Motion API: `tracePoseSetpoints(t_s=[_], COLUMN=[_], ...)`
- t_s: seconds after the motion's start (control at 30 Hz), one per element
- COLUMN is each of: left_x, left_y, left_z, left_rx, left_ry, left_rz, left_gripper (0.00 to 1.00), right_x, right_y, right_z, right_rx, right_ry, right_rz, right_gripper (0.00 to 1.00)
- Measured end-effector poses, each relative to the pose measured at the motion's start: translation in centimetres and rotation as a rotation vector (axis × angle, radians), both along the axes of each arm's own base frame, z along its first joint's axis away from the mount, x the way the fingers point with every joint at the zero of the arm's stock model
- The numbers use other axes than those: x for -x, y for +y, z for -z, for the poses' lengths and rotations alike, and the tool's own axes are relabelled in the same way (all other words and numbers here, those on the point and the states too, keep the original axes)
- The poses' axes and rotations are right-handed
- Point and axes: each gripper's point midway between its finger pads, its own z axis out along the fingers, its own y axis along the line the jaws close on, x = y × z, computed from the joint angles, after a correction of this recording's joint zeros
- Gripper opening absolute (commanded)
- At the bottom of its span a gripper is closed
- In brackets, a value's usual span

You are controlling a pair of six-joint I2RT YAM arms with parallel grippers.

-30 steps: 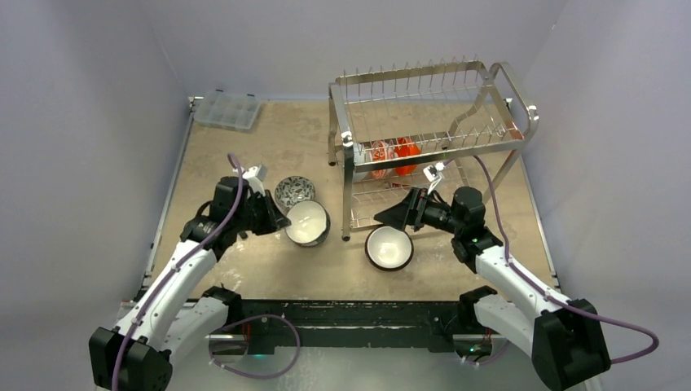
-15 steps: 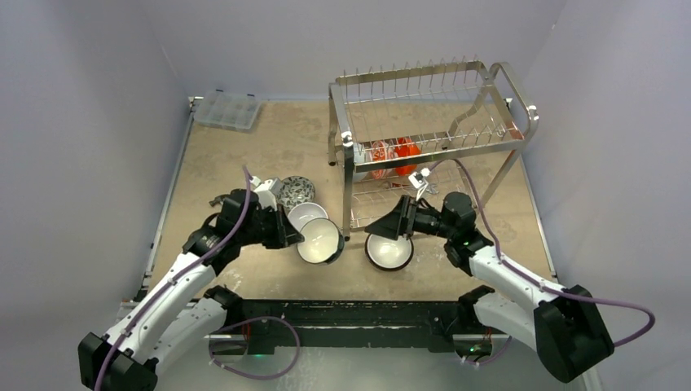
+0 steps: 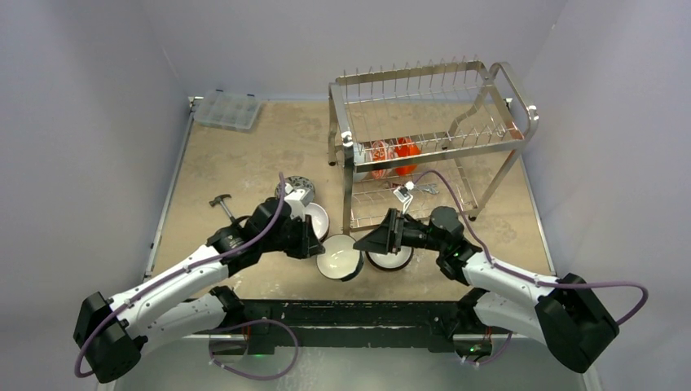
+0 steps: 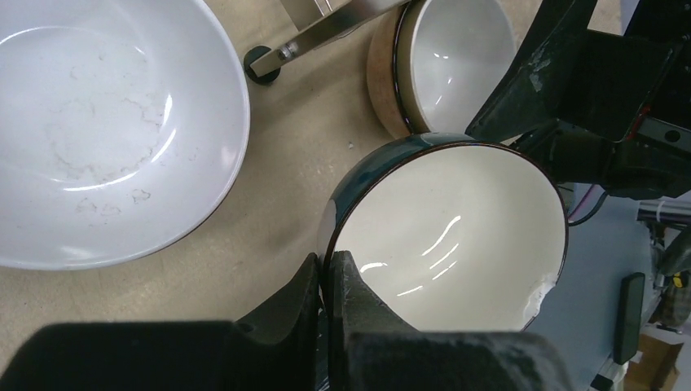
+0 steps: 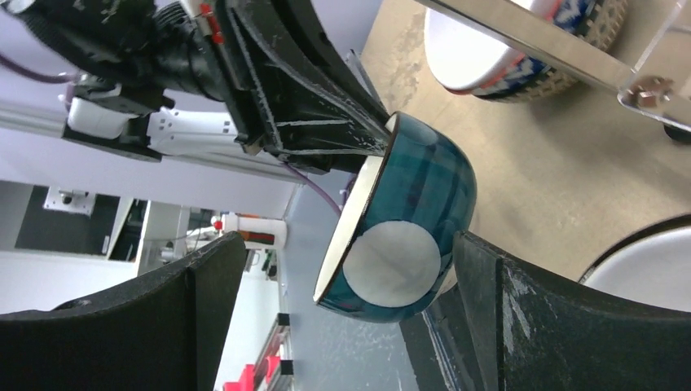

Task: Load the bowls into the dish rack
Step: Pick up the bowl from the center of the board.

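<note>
My left gripper (image 4: 330, 267) is shut on the rim of a teal bowl with a cream inside (image 4: 452, 236), held tilted above the table's near edge (image 3: 341, 259). My right gripper (image 5: 350, 240) is open, and the teal bowl (image 5: 407, 236) sits between its wide-apart fingers (image 5: 163, 318) without touching them. In the top view this gripper (image 3: 371, 240) faces the bowl from the right. A tan bowl with a white inside (image 3: 393, 257) rests on the table under it. The dish rack (image 3: 424, 138) holds an orange-red bowl (image 3: 407, 150) and a red-and-white bowl (image 3: 380, 155) on its lower tier.
A white bowl (image 3: 314, 218) and a grey patterned bowl (image 3: 295, 189) sit left of the rack's front leg (image 3: 349, 208). A clear plastic compartment box (image 3: 228, 108) lies at the back left. A small hammer-like tool (image 3: 220, 202) lies left of the arm.
My left arm has carried the teal bowl to the right and nearer, off the stack by the rack. The right gripper has moved left and nearer until its open fingers flank the bowl.
</note>
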Motion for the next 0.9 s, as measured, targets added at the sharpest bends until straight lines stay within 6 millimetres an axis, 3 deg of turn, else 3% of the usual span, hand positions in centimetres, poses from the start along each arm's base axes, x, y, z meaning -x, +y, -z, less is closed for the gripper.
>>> tracePoseSetpoints(t_s=[0.2, 0.53, 0.9], left_x=[-0.1, -1.8, -2.8], left_y=[-0.7, -1.8, -1.7], left_z=[0.3, -2.8, -3.9], left_rx=[-0.051, 0.001, 0.013], left_ry=[-0.027, -0.130, -0.177], left_rz=[0.002, -0.036, -0.076], left_gripper=[0.00, 0.00, 0.00], right_x=[0.0, 0.4, -0.4], right_y=[0.0, 0.0, 0.7], right_z=[1.9, 3.2, 2.7], right_rx=[0.055, 0.102, 0.080], right_ry=[0.077, 0.130, 0.147], right_rz=[0.046, 0.054, 0.062], right_gripper=[0.99, 0.99, 0.99])
